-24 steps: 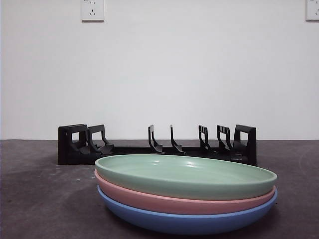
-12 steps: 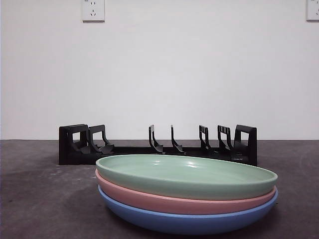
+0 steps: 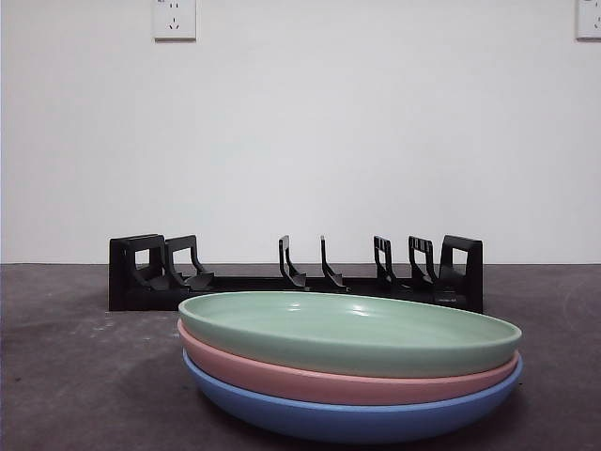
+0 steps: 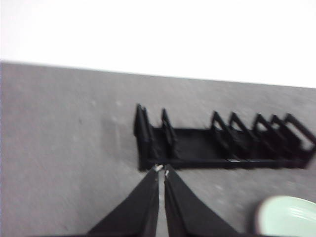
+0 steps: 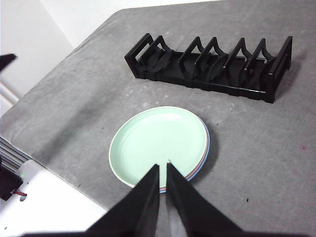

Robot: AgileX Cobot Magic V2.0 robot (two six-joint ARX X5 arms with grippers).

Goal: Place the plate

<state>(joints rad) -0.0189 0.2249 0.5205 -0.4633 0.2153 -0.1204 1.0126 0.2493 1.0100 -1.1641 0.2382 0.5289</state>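
Nothing has been picked up yet: the task stands at its opening step, with the approach to the stack not yet made. 3 plates sit nested on the grey counter (image 3: 84,376), the green plate (image 3: 349,331) on top, the pink plate (image 3: 319,383) under it and the blue plate (image 3: 347,418) at the bottom. Behind them, apart from the stack, stands the black dish rack (image 3: 296,274), and every slot that shows is free.

The right gripper (image 5: 163,170) hangs high above the near rim of the green plate (image 5: 158,143), its jaws clenched together on nothing. The left gripper (image 4: 161,170) is likewise closed and empty, held above the counter near one end of the rack (image 4: 222,143); that picture is blurred, so how high it hangs is hard to judge, and only a sliver of the green plate (image 4: 289,217) shows in it.

The next move probably falls to the right arm (it is the one over the stack). It would need to part its jaws, come down to the green plate's rim, and pinch that rim alone without catching the pink plate beneath, then tilt the plate upright for a rack slot.
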